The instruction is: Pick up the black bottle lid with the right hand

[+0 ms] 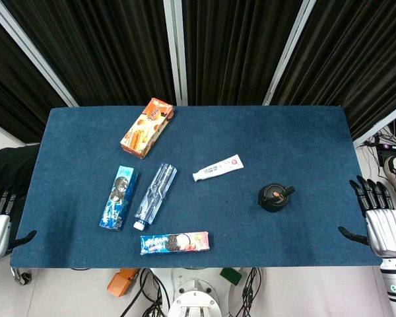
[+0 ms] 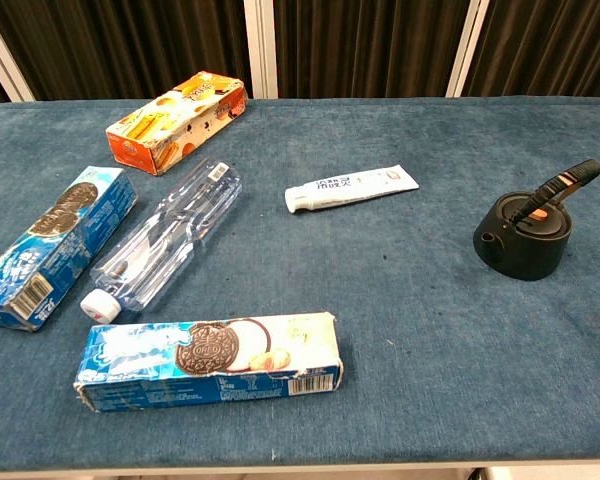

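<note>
Right hand (image 1: 383,223) open, well right of black bottle lid (image 1: 274,196).

a table covered in dark blue cloth (image 1: 303,132) fills the middle. behind it hang black pleated curtains (image 1: 112,46) split by pale metal posts (image 1: 177,49). light grey floor (image 1: 72,290) shows below, strewn with cables (image 1: 148,287).

Black lid (image 2: 525,235), blue tablecloth (image 2: 420,330)
</note>
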`<state>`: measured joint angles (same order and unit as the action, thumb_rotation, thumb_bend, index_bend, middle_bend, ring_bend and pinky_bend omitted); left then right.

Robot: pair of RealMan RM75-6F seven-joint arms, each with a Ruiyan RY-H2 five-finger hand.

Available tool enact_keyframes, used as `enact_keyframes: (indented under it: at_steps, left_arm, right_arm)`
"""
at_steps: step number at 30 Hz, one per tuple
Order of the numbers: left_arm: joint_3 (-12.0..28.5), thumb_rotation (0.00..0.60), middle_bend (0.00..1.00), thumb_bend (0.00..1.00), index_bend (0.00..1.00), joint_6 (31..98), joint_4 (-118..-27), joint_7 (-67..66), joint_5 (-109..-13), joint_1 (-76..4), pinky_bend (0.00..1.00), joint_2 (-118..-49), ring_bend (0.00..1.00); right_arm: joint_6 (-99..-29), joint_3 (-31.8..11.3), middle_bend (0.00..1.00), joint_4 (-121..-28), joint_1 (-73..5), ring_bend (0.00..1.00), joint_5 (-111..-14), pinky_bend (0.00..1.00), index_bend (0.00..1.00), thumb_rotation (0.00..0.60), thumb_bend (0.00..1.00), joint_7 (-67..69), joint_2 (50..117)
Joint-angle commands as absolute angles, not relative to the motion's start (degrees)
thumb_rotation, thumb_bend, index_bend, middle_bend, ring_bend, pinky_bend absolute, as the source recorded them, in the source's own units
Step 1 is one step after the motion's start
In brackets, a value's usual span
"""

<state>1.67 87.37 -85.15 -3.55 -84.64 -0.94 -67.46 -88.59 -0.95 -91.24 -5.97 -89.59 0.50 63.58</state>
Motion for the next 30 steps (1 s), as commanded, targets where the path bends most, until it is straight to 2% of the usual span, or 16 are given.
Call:
enact_keyframes:
  at_steps: [1,5,7,9,11,13,19,26,30]
  left_arm:
    - [1.84,0.6,0.0,0.13,0.0,86.77,-85.16,-3.22,-84.33,-1.27,0.0,-67.55,0.0]
    - [2.08,0.6,0.0,0.13,0.0,86.27,-85.35,-3.25,-83.75,-1.46,0.0,-67.51,0.0]
    - [2.14,0.6,0.0,0.13,0.0,86.08,-85.49,-3.22,-83.6,-1.54,0.0,-67.51,0.0]
    - [2.22,0.6,0.0,0.13,0.0,85.98,-85.76,-3.24,-83.59,-1.68,0.0,-67.56,0.0]
    - [2.29,0.6,0.0,0.13,0.0,85.97,-85.99,-3.35,-83.55,-1.75,0.0,-67.58,0.0]
    - [2.35,0.6,0.0,0.13,0.0,85.95,-86.27,-3.52,-83.43,-1.77,0.0,-67.47,0.0]
    - [2.47,0.6,0.0,0.13,0.0,85.59,-87.18,-4.12,-82.5,-1.67,0.0,-67.04,0.0]
    - [2.55,0.6,0.0,0.13,0.0,85.36,-88.02,-4.73,-81.57,-1.46,0.0,-66.46,0.0]
    - [2.6,0.6,0.0,0.13,0.0,85.19,-88.41,-5.04,-81.16,-1.44,0.0,-66.32,0.0]
  right_arm:
    - [-87.65,-1.11,0.05,-92.01,-6.49,0.0,-89.87,0.0,0.0,0.6,0.0,0.07,63.28]
    - [-84.8,-1.06,0.06,-93.78,-8.33,0.0,-91.24,0.0,0.0,0.6,0.0,0.41,61.98]
    - [-82.43,-1.25,0.07,-94.63,-10.13,0.01,-92.17,0.0,0.04,0.6,0.0,0.46,61.09]
    - [-78.65,-1.57,0.14,-95.83,-12.7,0.07,-92.84,0.01,0.19,0.6,0.0,-1.01,60.12]
    - [-74.88,-2.25,0.2,-96.94,-15.4,0.12,-93.02,0.03,0.28,0.6,0.0,-3.66,59.87]
    - [-71.39,-2.84,0.24,-97.82,-17.68,0.16,-92.56,0.05,0.33,0.6,0.0,-6.42,60.0]
    - [-61.18,-4.95,0.32,-98.66,-24.52,0.25,-89.11,0.06,0.4,0.6,0.0,-13.2,62.38]
    - [-57.12,-6.02,0.34,-97.56,-28.12,0.27,-86.53,0.06,0.42,0.6,0.0,-16.18,64.73]
    - [-54.82,-5.84,0.4,-96.91,-29.57,0.34,-84.95,0.07,0.5,0.6,0.0,-18.12,65.3]
